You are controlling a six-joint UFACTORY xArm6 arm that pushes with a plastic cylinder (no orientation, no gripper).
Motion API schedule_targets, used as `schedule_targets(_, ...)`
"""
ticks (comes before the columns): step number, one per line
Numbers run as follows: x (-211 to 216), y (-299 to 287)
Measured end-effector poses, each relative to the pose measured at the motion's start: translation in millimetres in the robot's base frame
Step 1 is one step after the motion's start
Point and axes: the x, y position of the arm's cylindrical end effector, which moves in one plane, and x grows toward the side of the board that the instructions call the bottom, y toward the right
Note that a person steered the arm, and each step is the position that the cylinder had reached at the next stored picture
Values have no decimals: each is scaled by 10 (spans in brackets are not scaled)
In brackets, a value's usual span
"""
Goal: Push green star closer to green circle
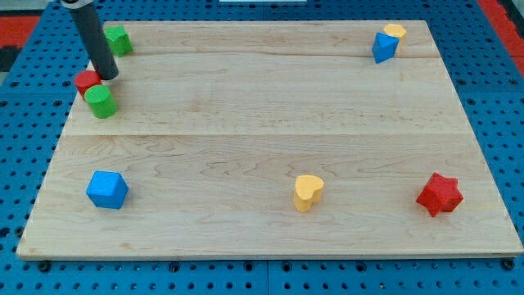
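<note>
The green star (119, 38) sits at the top left corner of the wooden board (270, 123), just right of my rod. The green circle (101, 101), a short cylinder, stands lower down by the board's left edge. My tip (107, 76) rests between the two, just above the green circle and below the green star. It touches or nearly touches a red block (84, 80) on its left. The red block lies against the green circle's top left side, and its shape is partly hidden by the rod.
A blue block (107, 189) lies at the bottom left, a yellow heart (308, 192) at bottom centre and a red star (440, 194) at bottom right. A blue block (383, 47) and a yellow block (395, 33) touch at the top right.
</note>
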Motion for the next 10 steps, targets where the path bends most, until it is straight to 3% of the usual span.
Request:
schedule_targets(1,-86,28)
schedule_targets(3,-294,-523)
schedule_targets(6,-1122,-209)
schedule_targets(7,-849,273)
schedule_targets(8,-289,624)
schedule_targets(10,-503,596)
